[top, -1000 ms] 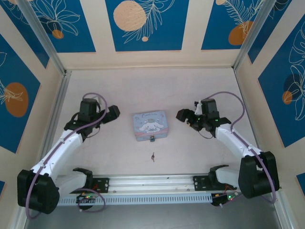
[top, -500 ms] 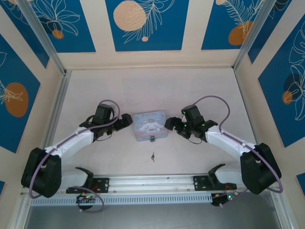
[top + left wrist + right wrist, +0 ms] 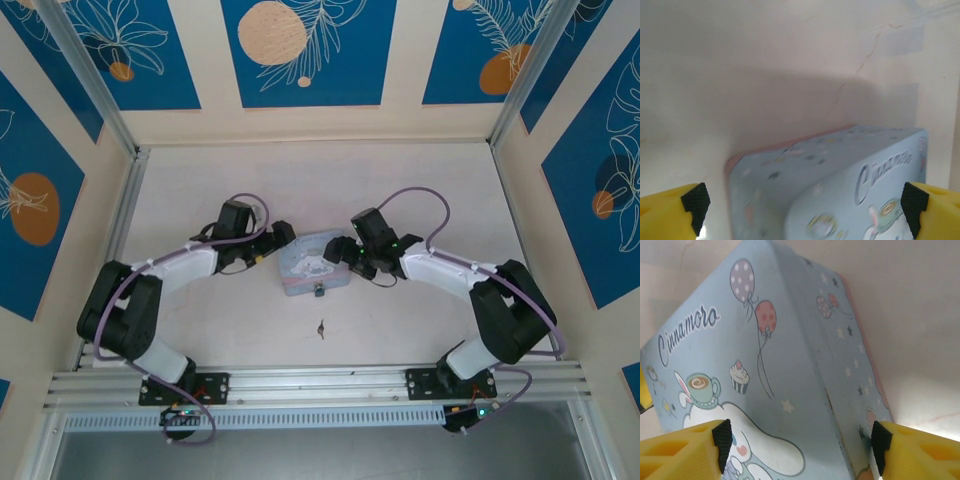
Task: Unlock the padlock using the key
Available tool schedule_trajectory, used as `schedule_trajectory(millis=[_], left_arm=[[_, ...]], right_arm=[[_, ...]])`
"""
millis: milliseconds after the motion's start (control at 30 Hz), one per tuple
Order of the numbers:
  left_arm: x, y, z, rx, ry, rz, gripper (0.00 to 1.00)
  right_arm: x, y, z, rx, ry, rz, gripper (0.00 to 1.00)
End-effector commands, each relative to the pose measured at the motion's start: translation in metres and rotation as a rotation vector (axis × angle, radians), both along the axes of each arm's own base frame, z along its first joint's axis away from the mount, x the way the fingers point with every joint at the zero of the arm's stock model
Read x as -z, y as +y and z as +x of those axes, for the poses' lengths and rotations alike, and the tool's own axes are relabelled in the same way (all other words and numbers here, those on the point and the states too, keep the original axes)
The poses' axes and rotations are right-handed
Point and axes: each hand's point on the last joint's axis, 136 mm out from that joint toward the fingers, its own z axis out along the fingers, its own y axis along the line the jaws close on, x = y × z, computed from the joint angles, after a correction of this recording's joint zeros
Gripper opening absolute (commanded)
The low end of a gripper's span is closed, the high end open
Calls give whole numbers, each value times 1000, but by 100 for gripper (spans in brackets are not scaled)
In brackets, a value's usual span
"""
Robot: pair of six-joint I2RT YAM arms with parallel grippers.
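Two grippers flank the light-blue tin (image 3: 308, 268). The left gripper (image 3: 283, 240) is held with fingers spread wide at its left end. The right gripper (image 3: 335, 252) is spread astride its right corner, and no pinch is discernible. The padlock (image 3: 319, 291) hangs on the tin's near face, with the key (image 3: 321, 327) laid near it. Uneven squeezing could skew the tin, and the padlock could be dragged off line.

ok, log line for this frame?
phase: both grippers at tin | left gripper: open, at tin's left end | right gripper: astride tin's right end, contact unclear | padlock: on tin's front | key: on table, untouched
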Motion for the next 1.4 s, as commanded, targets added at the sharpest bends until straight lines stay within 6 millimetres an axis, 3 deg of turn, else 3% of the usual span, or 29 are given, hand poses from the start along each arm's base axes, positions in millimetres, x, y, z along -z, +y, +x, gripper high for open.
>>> schedule_trajectory(millis=[0, 367, 533, 667, 967, 1133, 1367], left_arm=[[-17, -20, 18, 36, -38, -56, 99], [-18, -31, 54, 32, -48, -28, 99], [-31, -3, 57, -24, -83, 66, 99], [-41, 22, 34, -19, -52, 177, 99], [-33, 21, -38, 23, 71, 84, 99], [-29, 9, -51, 15, 86, 48, 99], [-32, -15, -43, 40, 86, -8, 99]], right_arm=[[-11, 7, 19, 35, -28, 9, 74], [2, 15, 48, 76, 19, 46, 71], [0, 8, 45, 77, 10, 35, 81], [-5, -5, 39, 82, -2, 37, 87], [-13, -17, 20, 63, -11, 48, 89], [-13, -21, 12, 66, -3, 46, 89], [-11, -16, 6, 65, 7, 57, 85]])
